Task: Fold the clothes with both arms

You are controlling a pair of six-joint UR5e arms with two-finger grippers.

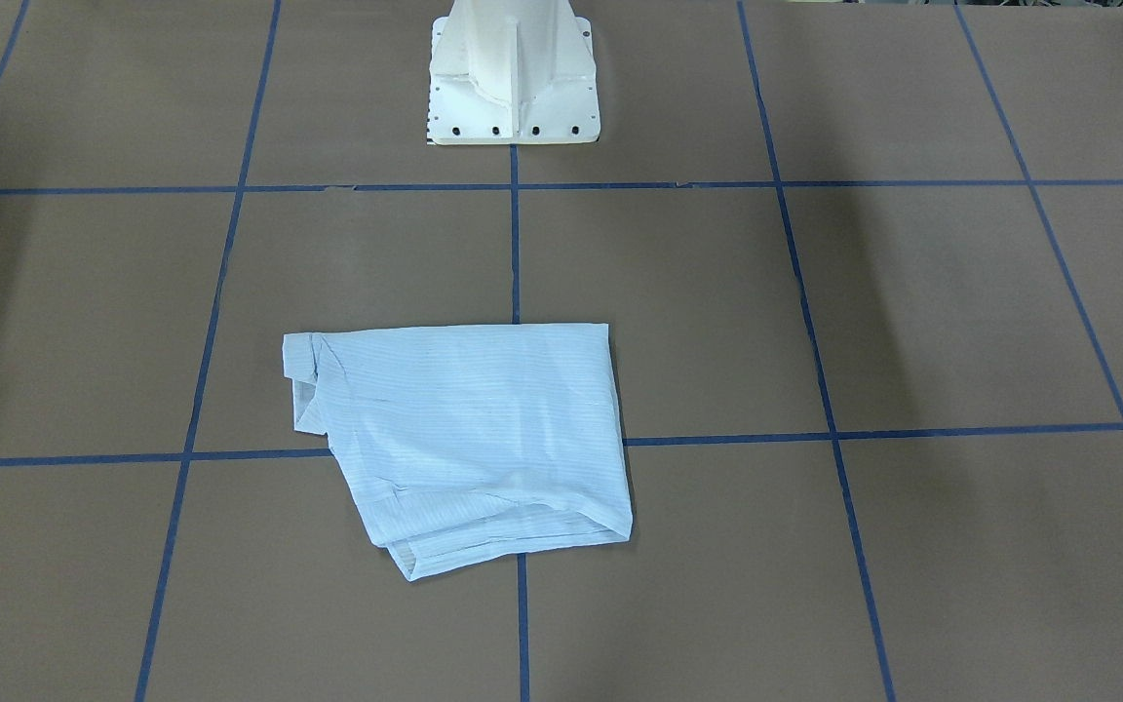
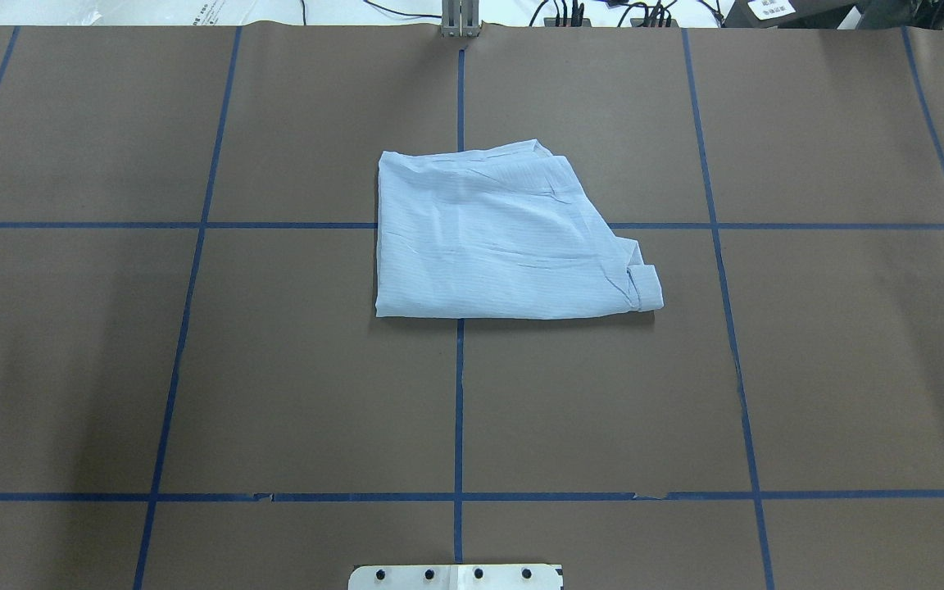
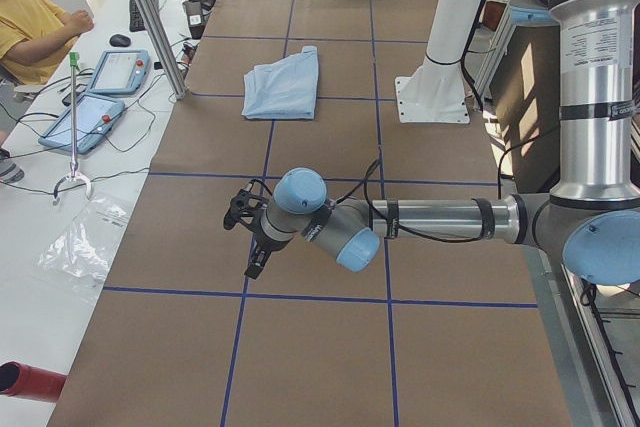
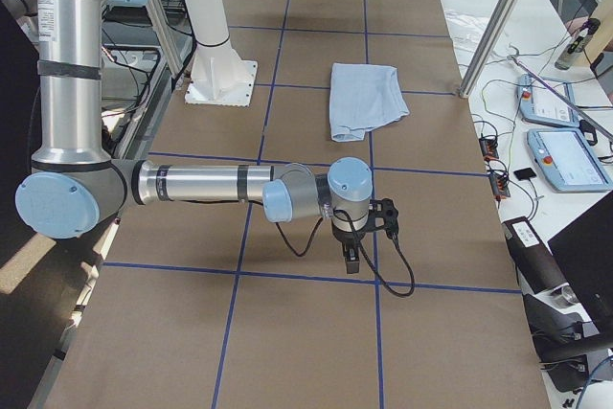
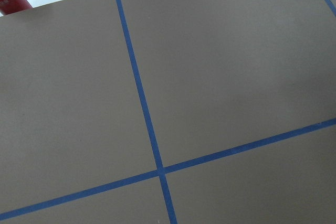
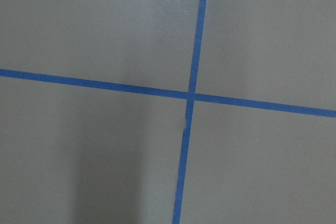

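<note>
The light-blue striped shirt [image 2: 505, 238] is lying folded into a compact, roughly four-sided packet near the middle of the brown worktop [image 2: 275, 385]. It is straddling a crossing of the blue tape lines, out in front of the white pedestal base [image 1: 513, 88]. A small turned-back piece, perhaps a cuff, is showing at its corner nearest the robot's right.

Both arms are hanging well apart from the shirt, one toward each end of the worktop, probably to leave the cloth unobstructed. The left gripper [image 3: 251, 265] and the right gripper [image 4: 351, 263] are pointing down over bare paper. Whether their fingers are spread or pressed together I cannot tell. The wrist cameras are showing mostly paper and tape. The folding is looking finished or nearly so.
</note>
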